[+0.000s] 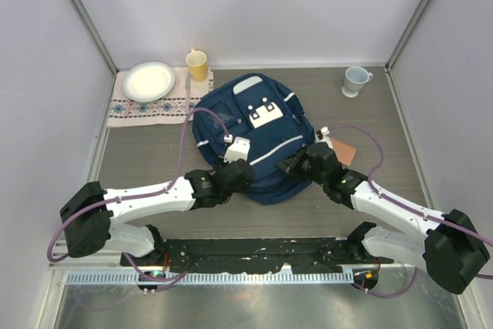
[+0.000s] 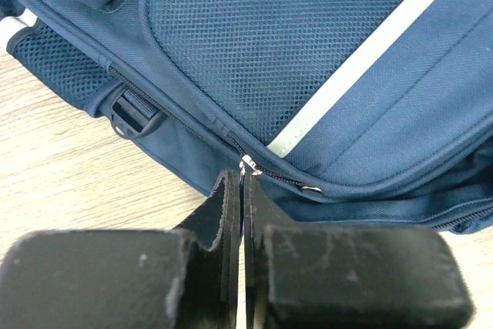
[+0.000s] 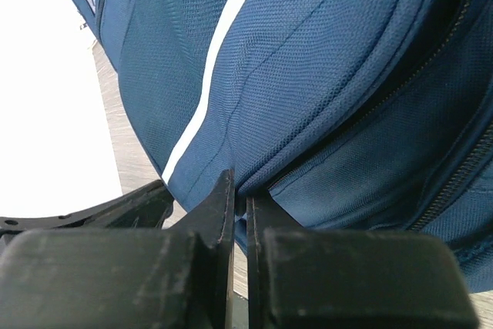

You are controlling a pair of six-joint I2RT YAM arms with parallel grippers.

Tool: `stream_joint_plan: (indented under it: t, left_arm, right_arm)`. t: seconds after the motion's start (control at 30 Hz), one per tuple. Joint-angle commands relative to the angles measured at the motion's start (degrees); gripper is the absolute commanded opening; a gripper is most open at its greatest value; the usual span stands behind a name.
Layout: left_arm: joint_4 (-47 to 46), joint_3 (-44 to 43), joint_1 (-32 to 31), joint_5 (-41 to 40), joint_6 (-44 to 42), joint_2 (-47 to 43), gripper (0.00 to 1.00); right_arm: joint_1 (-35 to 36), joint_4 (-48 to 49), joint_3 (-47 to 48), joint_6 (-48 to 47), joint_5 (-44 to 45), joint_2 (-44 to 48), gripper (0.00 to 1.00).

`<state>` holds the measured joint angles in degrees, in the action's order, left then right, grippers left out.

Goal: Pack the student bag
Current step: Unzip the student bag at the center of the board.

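Both tools are clamped on the student bag [image 1: 258, 132], lying flat in the middle of the bench [image 1: 146, 167]: the left tool [image 2: 242, 184] pinches the zipper pull [image 2: 248, 165], the right tool [image 3: 239, 190] a fabric fold at its near edge. Packing looks barely begun; the bag is largely unzipped, loading remains.

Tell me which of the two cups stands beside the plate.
The yellow cup, at the back left, right next to the white plate. The pale cup stands alone at the back right.
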<state>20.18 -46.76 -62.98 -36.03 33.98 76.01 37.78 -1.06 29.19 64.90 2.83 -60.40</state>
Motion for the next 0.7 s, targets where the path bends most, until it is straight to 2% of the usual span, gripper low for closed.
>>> stream_joint_plan:
  t: [0.0, 0.07, 0.13, 0.27, 0.33, 0.4, 0.43, 0.53, 0.6, 0.67]
  left_arm:
    - [4.79, -0.17, 2.16, -5.55, -3.03, -1.38, 0.00]
    - [2.84, 0.09, 2.16, -4.30, -1.91, -1.91, 0.00]
    - [4.95, -0.26, 2.51, -7.28, 0.56, -1.13, 0.00]
    - [7.14, -0.35, 4.71, -7.56, 1.70, -1.03, 0.00]
    - [6.37, 0.18, 6.11, -5.56, 1.62, -2.09, 0.02]
    - [2.87, 1.84, 7.17, -0.72, 1.36, -4.54, 0.15]
    - [1.89, 2.37, 7.26, 0.34, 1.27, -5.42, 0.35]
    - [0.21, 3.43, 7.26, 2.98, 1.79, -7.89, 0.72]
    - [1.86, 3.35, 7.26, 1.67, 3.11, -9.64, 0.81]
    - [4.23, 3.00, 7.26, -0.08, 4.42, -10.79, 0.87]
  right_arm:
    - [-0.95, -0.97, 2.27, -3.82, 3.24, 0.55, 0.01]
    - [-0.95, -0.70, 2.27, -4.17, 1.92, 0.64, 0.01]
    - [-0.95, -0.43, 2.01, -4.87, 1.74, 1.07, 0.01]
    - [-0.95, -1.23, 2.19, -5.84, 1.04, 1.78, 0.01]
    - [-0.95, -0.79, 2.10, -6.19, 0.07, 1.17, 0.01]
    - [-0.95, 0.70, 1.66, -6.37, -1.94, 0.20, 0.01]
    - [-0.95, 0.71, 1.40, -6.54, -2.04, -0.59, 0.01]
    - [-0.95, 3.61, 0.69, -6.72, -6.08, -1.12, 0.07]
    - [-0.95, 5.18, 0.26, -7.42, -7.74, -0.68, 0.14]
    - [-0.87, 6.06, 0.25, -9.78, -9.94, 0.37, 0.28]
